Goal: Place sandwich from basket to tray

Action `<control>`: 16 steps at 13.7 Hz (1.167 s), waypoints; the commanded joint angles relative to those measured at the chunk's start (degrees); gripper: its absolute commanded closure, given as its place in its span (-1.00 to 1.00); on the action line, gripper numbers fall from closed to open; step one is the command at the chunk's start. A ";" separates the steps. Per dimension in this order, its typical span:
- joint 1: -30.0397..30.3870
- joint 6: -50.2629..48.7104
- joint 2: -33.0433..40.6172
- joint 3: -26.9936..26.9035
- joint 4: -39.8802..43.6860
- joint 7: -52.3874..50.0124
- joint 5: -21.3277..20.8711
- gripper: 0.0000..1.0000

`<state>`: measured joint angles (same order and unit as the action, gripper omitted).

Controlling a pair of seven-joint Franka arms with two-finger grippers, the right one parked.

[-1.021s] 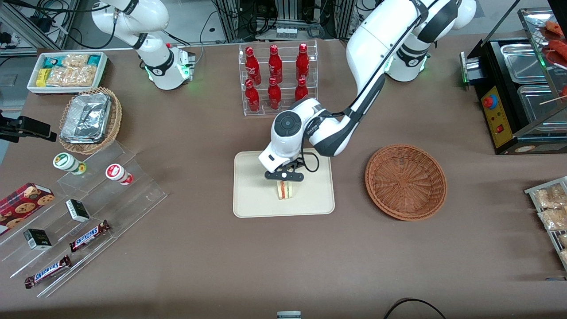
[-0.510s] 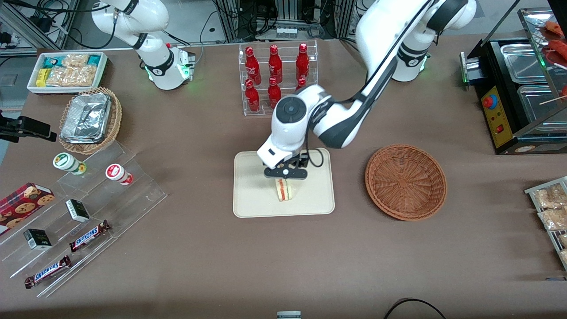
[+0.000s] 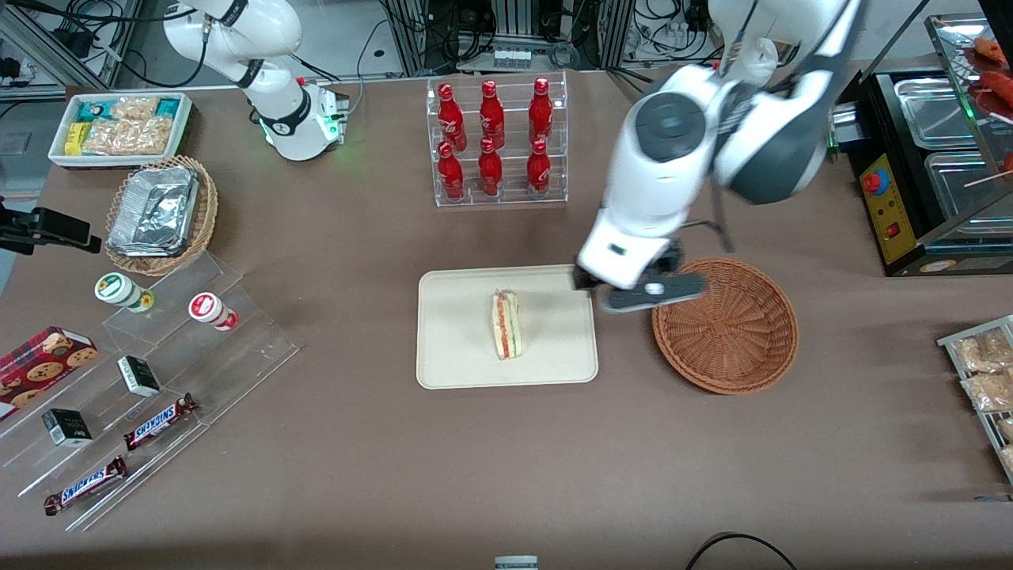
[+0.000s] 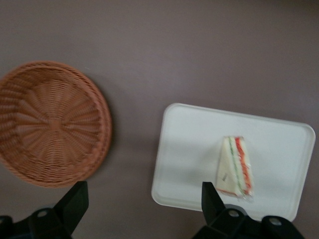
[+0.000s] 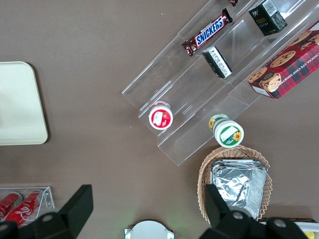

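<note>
The sandwich (image 3: 506,324) lies on the cream tray (image 3: 451,356), around the middle of it, resting on one edge with its pink, orange and green filling edge turned up; nothing touches it. In the left wrist view the same wedge (image 4: 235,166) sits well inside the rim of the tray (image 4: 189,149), its narrow point toward the tray edge farthest from the bottle rack. The claw (image 3: 650,291) hangs in the air over the gap between the tray and the brown wicker basket (image 3: 736,348), partly above the basket's rim, clear of the sandwich and holding nothing. Its two black fingers (image 4: 75,201) are spread wide apart, as the wrist view shows, with bare brown desk (image 4: 199,50) between them. The basket (image 4: 47,122) stands just beside the tray toward the working arm's end of the desk, not touching it, and has nothing in it. Farther from the front camera than the tray stands a clear rack of red bottles (image 3: 495,142). Toward the parked arm's end lie a lighter wicker basket with foil containers (image 3: 158,212) and clear stepped shelves with Snickers bars (image 3: 158,419).
</note>
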<state>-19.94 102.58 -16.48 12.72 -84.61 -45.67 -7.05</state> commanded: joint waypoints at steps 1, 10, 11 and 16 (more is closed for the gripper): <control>6.03 -3.07 6.89 0.46 -4.68 4.69 0.20 -1.00; 17.48 -12.74 15.16 -3.03 -5.83 31.30 4.32 -1.00; 17.30 -13.71 15.69 -5.32 -5.83 35.00 5.37 -1.00; 12.99 -14.69 16.31 -14.65 -5.22 43.56 6.00 -1.00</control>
<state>-4.76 87.75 -1.53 0.19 -88.69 -3.32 -1.59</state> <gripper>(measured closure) 0.000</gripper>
